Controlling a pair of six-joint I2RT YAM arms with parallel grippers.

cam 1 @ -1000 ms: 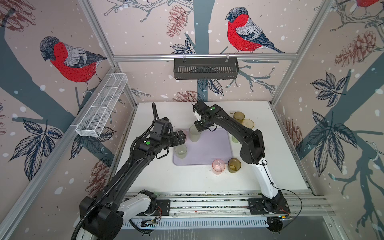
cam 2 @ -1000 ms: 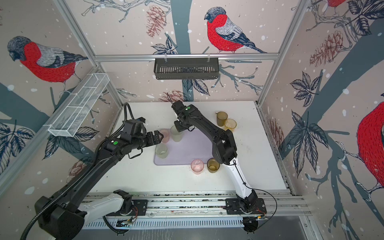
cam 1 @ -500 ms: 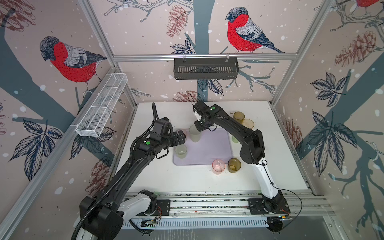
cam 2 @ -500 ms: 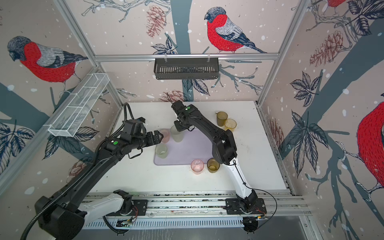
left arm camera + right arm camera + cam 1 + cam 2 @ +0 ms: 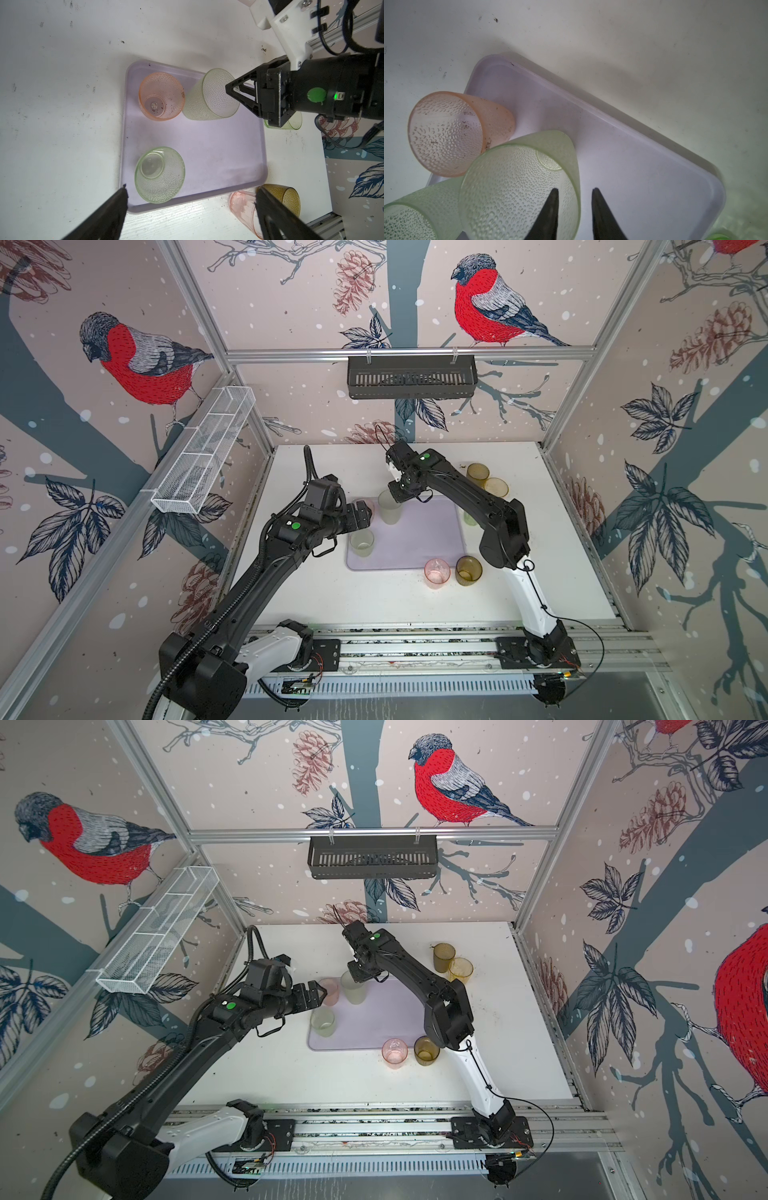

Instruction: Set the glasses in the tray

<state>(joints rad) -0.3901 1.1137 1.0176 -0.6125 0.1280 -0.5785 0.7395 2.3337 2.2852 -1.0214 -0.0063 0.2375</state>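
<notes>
Release seems the step in hand: right gripper (image 5: 575,189) stands slightly parted astride the rim of a pale glass (image 5: 390,509) set upright at far left of the tray (image 5: 424,539), beside a pink glass (image 5: 161,96). Next it must lift straight clear without tipping it. Left gripper (image 5: 191,187) hangs spread wide, empty, over a green glass (image 5: 159,174) near left. Others, like a brown glass (image 5: 468,571), wait on the white table (image 5: 374,605), inside bird-papered walls (image 5: 291,302).

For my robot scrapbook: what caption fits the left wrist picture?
Three cups stand on the purple tray; the open right gripper straddles the rim of the frosted cup.
</notes>
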